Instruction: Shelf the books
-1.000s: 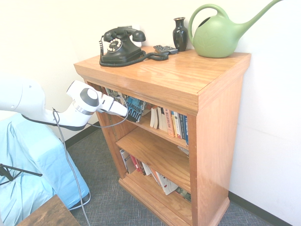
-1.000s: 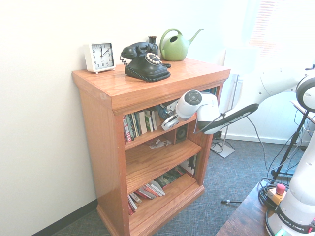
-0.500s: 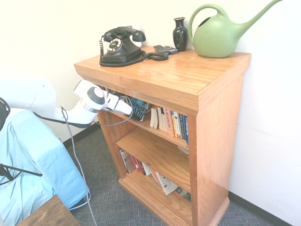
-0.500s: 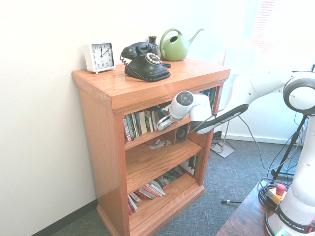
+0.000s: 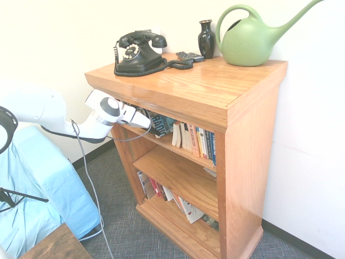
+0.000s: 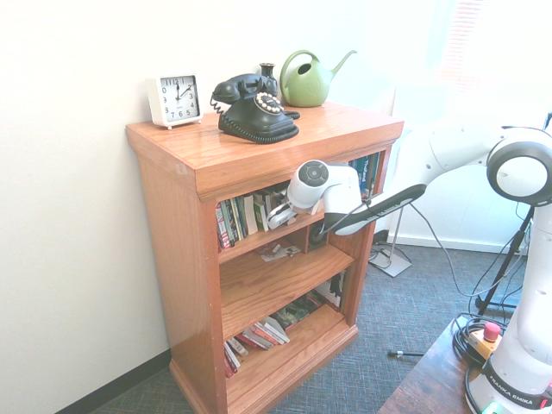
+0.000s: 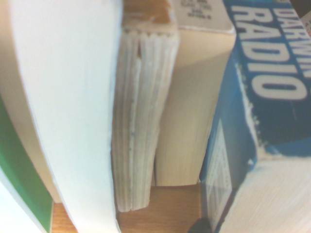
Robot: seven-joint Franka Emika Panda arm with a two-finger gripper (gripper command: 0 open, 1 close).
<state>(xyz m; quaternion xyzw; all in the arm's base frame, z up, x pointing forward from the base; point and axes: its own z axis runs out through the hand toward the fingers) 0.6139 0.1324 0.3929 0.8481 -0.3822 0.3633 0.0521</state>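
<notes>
One title reads plainly from my wrist: "RADIO" in big white letters on the blue-teal cover of the book (image 7: 262, 97), with the lower edge of "DARWIN'S" cut off at the upper right of that frame. Beside it stand cream page edges of two other paperbacks (image 7: 146, 111), one of them with small grey print too blurred to read, and a white cover fills the left of the frame.

In the first exterior view my gripper (image 5: 146, 122) sits left of centre, just under the overhanging top of the shelf (image 5: 215, 91), and the book (image 5: 160, 124) leans tilted on the top inner board, touching the row of upright books (image 5: 194, 141) to its right. My fingers are closed on the book's near end, though they have started to ease (only barely).

Compared with a second ago, my hand has pushed further in toward the bookcase, and the book has gone deeper under the top, so less of its cover shows. In the second exterior view my gripper (image 6: 278, 216) is at mid-frame, closer to the standing row than before.

On top, the black dial telephone (image 5: 139, 53), dark vase (image 5: 206, 39), green watering can (image 5: 250, 40) and white clock (image 6: 177, 99) (numerals one to twelve) have not shifted
</notes>
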